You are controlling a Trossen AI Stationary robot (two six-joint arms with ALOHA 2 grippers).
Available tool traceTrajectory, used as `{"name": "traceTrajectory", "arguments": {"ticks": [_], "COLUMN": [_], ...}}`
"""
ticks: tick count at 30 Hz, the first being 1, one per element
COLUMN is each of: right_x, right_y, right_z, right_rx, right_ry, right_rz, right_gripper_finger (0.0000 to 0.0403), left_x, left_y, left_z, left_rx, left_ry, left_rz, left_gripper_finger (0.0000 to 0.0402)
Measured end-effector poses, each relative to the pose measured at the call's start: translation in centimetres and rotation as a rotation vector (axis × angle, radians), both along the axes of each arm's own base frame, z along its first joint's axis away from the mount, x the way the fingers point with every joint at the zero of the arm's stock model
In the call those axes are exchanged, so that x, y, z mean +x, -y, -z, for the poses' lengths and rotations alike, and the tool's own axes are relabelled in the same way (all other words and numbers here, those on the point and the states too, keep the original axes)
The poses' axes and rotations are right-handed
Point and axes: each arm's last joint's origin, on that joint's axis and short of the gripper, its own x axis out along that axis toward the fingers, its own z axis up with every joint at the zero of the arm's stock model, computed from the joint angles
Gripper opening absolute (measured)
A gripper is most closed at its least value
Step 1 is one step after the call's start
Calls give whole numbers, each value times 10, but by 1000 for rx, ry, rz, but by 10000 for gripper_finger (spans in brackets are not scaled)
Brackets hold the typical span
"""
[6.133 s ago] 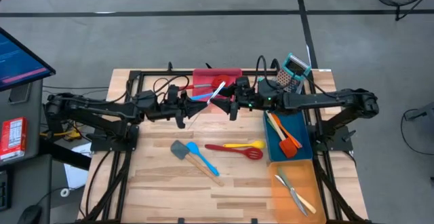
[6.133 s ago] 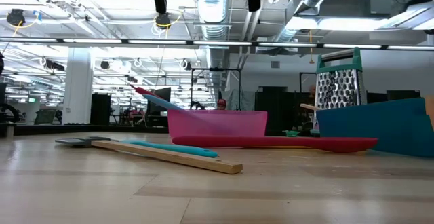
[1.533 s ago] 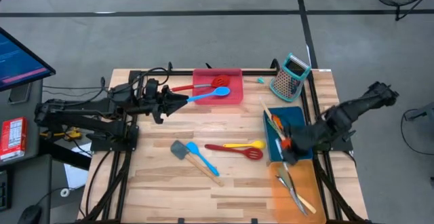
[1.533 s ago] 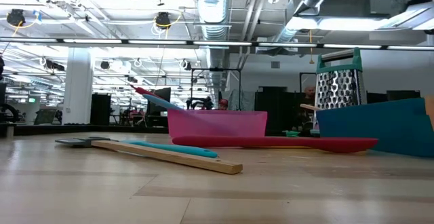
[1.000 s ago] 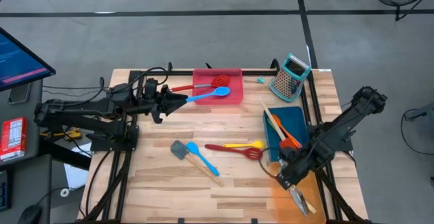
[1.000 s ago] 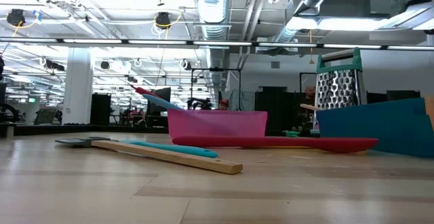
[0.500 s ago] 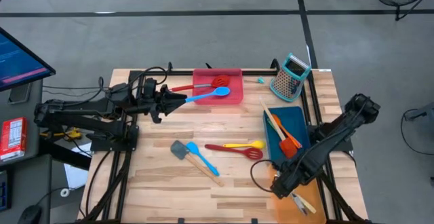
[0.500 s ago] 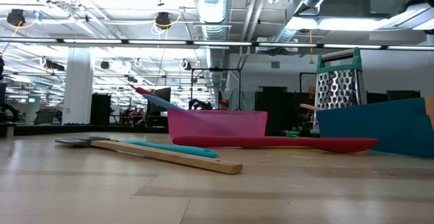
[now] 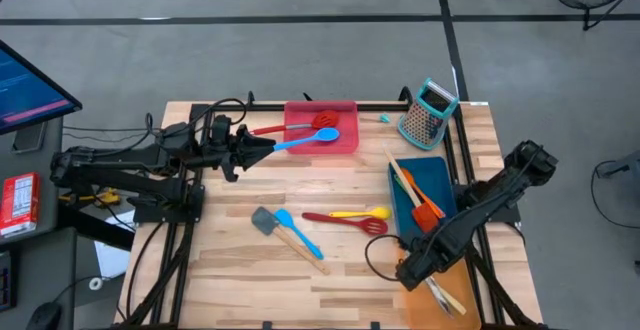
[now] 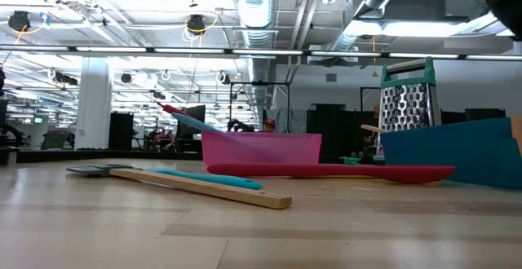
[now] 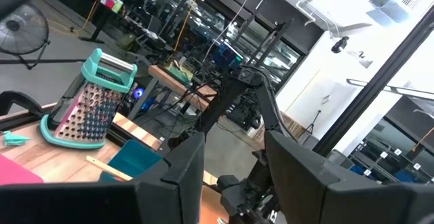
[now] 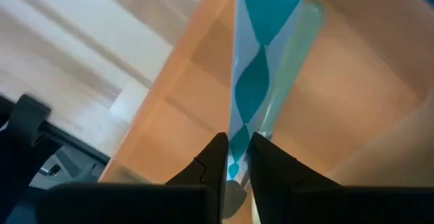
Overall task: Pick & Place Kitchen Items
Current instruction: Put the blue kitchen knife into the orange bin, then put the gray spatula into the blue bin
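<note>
My right gripper points down over the orange tray, shut on a slim teal-and-white patterned utensil. My left gripper stands open and high at the far left, aimed at the red tray, with nothing between its fingers. A blue spoon and a red slotted spoon lie in the red tray, their handles leaning out over its left rim. On the table lie a grey spatula, a teal spatula, a red slotted spoon and a yellow spoon. My right gripper pinches the near end of the patterned handle between its two fingers, coming from above and pointing steeply down. The utensil runs away from the fingers over the orange tray's floor. Whether its far end touches the tray, I cannot tell.
The blue tray at the right holds orange spatulas and a wooden handle. A teal-topped box grater stands at the far right corner. The orange tray also holds cutlery. The table's near left part is bare wood.
My right gripper has gone down and toward the table's near edge over the orange tray, and has taken hold of the patterned utensil there.
</note>
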Motion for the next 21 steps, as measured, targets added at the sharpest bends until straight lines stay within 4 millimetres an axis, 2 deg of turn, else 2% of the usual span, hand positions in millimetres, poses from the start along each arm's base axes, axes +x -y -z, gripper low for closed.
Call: {"name": "traceTrajectory", "arguments": {"ticks": [13,17,21], "right_x": [3,3,1], "right_y": [6,7,11], "right_z": [5,0,-12], "right_rx": [-4,17,51], "right_ry": [-7,20,61], "right_rz": [11,-5,2], "right_gripper_finger": [67,97,149], "left_x": [0,1,1], "left_y": [0,2,4], "left_z": [0,5,18], "left_rx": [45,111,175], "left_ry": [-7,-66,-190], "left_rz": [11,46,135], "left_gripper_finger": [145,154,174]}}
